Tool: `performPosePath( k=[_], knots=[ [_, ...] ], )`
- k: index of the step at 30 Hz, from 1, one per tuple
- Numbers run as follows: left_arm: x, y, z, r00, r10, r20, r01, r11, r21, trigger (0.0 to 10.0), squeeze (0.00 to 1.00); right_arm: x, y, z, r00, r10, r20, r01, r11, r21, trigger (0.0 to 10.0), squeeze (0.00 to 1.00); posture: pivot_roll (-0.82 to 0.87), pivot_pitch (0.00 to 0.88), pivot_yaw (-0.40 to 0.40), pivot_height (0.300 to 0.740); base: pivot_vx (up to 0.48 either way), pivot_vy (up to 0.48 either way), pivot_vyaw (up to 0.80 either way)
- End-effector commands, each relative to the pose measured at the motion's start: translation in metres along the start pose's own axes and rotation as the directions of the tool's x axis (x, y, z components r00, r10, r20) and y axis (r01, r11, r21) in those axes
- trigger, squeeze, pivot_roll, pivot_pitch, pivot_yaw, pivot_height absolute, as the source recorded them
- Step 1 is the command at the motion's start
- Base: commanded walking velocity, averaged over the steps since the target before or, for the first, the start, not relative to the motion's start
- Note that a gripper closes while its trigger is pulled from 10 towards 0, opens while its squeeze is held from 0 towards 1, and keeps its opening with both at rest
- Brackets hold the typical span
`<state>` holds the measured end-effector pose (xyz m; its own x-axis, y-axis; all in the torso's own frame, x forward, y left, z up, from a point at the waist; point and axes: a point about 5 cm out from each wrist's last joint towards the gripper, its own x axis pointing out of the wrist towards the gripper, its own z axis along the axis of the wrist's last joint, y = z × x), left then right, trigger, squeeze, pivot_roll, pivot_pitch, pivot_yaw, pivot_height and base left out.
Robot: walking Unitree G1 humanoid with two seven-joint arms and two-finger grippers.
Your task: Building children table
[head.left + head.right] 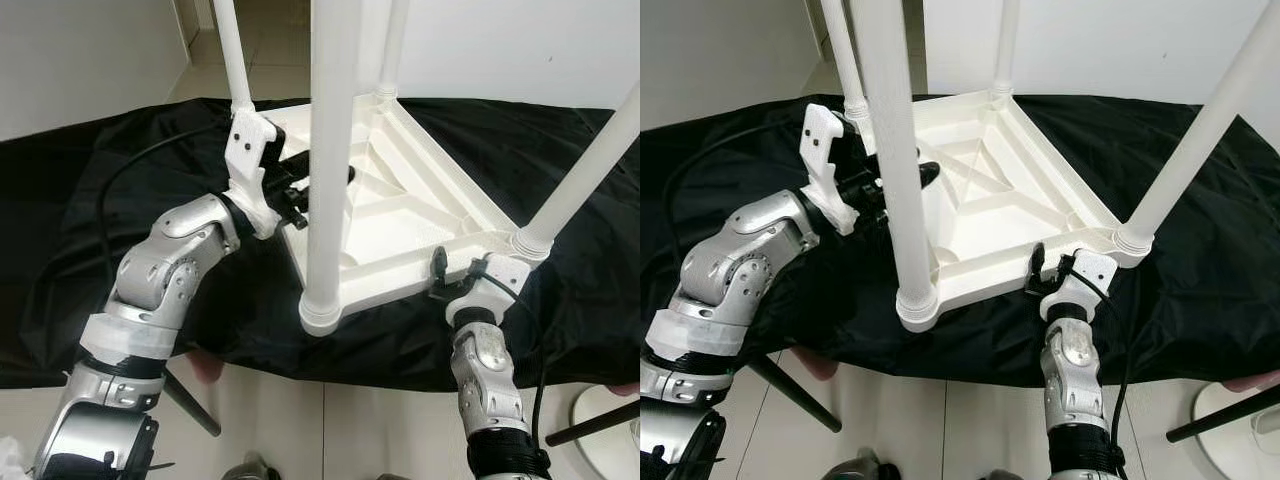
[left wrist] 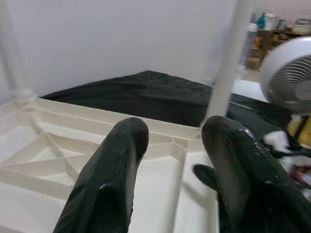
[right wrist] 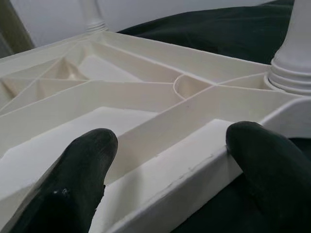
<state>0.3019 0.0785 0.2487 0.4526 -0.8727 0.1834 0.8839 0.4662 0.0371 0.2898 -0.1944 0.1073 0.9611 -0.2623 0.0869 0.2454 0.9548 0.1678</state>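
A white plastic children's table (image 1: 400, 190) lies upside down on a black cloth (image 1: 100, 180), its four legs pointing up. The nearest leg (image 1: 330, 150) rises at the front corner and the right leg (image 1: 585, 170) leans out at the right corner. My left gripper (image 1: 300, 195) reaches in over the table's left rim just behind the nearest leg; its fingers (image 2: 121, 160) are open above the ribbed underside. At the near right edge, beside the right leg's socket, my right gripper (image 1: 455, 270) is open with its fingertips (image 3: 92, 145) either side of the rim.
The cloth-covered surface ends close to me, with pale floor tiles (image 1: 330, 420) below. A black stand leg (image 1: 190, 400) slants under the left arm. A white fan base (image 1: 605, 420) sits at the lower right, and a fan head (image 2: 291, 73) stands off to the side.
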Motion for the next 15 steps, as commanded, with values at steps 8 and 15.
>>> performPosePath(
  k=[8,15],
  knots=[
    [0.003,-0.032,-0.005,0.95,-0.311,-0.007,0.311,0.95,-0.033,10.0,0.0,0.001,0.003,-0.006,0.996,-0.083,-0.019,0.083,0.995,0.046,10.0,0.0,-0.02,0.0,0.037,0.74,0.0,0.0,0.0],
    [0.001,-0.036,-0.006,0.939,-0.342,-0.024,0.341,0.939,-0.038,10.0,0.0,0.0,-0.007,-0.014,0.972,-0.228,-0.049,0.232,0.966,0.114,10.0,0.0,-0.02,0.0,0.042,0.74,0.0,0.0,0.0]
  ],
)
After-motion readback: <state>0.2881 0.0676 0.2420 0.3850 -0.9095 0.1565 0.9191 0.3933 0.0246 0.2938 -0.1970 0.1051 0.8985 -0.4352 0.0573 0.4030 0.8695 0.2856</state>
